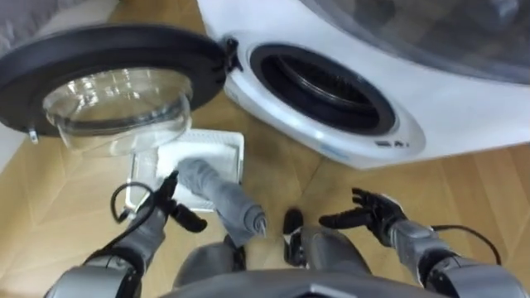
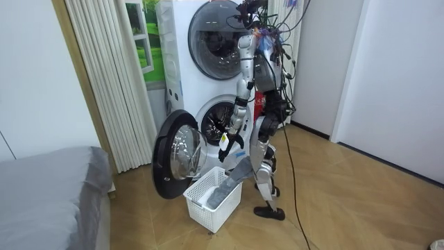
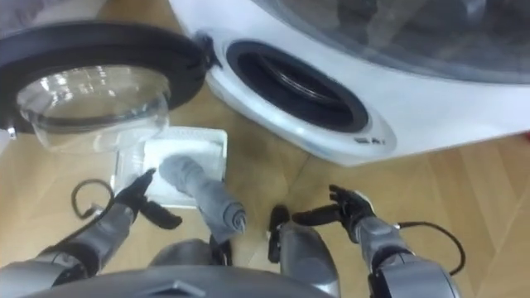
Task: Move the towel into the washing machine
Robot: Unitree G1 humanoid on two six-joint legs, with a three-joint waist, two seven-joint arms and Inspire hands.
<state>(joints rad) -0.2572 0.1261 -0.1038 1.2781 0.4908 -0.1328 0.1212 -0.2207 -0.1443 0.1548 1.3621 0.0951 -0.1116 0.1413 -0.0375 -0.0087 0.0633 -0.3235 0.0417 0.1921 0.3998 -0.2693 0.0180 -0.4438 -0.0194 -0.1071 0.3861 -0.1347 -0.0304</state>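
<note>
Grey soft rolled towel leans from the white slatted plastic basket just beside the left hand's spread fingers, while the right hand's fingers are splayed and empty.

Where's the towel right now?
The grey towel lies in the white basket, draped over its near rim beside the left hand, below the open washer door.

Both eye views look steeply down from the robot's head, close above the washing machine, its open door, the drum opening and the white laundry basket. The room view stands well back, facing the machine front obliquely. It shares the door, opening and basket.
</note>
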